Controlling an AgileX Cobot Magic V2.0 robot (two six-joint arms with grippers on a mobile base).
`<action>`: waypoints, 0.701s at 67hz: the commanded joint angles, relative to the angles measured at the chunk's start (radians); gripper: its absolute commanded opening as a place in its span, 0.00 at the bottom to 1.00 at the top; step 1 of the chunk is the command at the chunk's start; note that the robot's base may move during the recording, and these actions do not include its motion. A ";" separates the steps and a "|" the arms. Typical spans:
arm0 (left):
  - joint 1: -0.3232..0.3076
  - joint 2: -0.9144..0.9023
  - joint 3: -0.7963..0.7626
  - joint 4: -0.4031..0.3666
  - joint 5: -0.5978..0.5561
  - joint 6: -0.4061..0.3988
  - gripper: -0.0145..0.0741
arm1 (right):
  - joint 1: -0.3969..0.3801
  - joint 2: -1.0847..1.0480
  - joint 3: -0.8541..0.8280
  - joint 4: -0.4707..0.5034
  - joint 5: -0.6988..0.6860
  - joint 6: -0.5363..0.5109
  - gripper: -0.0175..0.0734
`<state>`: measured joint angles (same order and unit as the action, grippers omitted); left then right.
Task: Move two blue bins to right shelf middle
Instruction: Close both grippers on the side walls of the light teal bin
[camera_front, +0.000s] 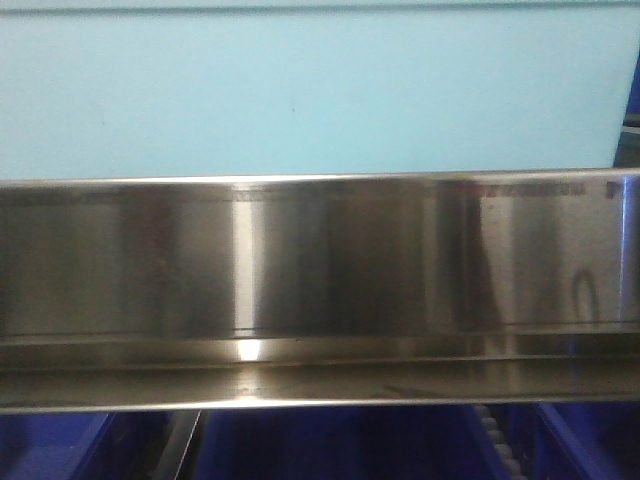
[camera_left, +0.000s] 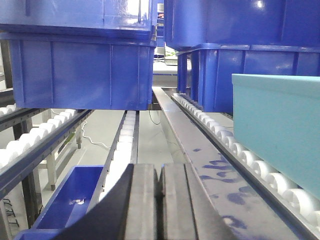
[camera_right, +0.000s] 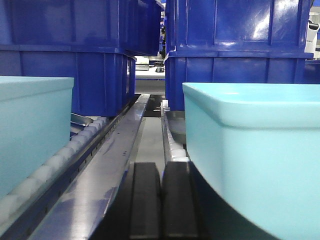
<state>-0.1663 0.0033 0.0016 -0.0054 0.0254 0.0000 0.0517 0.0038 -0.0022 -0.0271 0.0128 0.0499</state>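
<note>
two pale bins sit on the shelf's roller lanes (camera_right: 60, 157): the left pale bin (camera_right: 30, 130) and the right pale bin (camera_right: 260, 165), with a gap between them. both are near the steel front rail (camera_front: 320, 260), which likely stops them rolling off. farther back stand three stacks of dark blue bins (camera_right: 240, 50). the left gripper (camera_left: 159, 200) and right gripper (camera_right: 161, 200) are each pressed together, pinching nothing, low between the lanes. judging by this, both bins are already on the tier and the arms only need to back out.
</note>
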 joint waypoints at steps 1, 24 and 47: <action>0.003 -0.003 -0.002 -0.005 -0.017 0.000 0.05 | -0.003 -0.004 0.002 0.003 -0.020 -0.005 0.01; 0.003 -0.003 -0.002 -0.005 -0.017 0.000 0.05 | -0.003 -0.004 0.002 0.003 -0.020 -0.005 0.01; 0.003 -0.003 -0.002 -0.005 -0.017 0.000 0.05 | -0.003 -0.004 0.002 0.003 -0.020 -0.005 0.01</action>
<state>-0.1663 0.0033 0.0016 -0.0054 0.0254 0.0000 0.0517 0.0038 -0.0022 -0.0271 0.0128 0.0499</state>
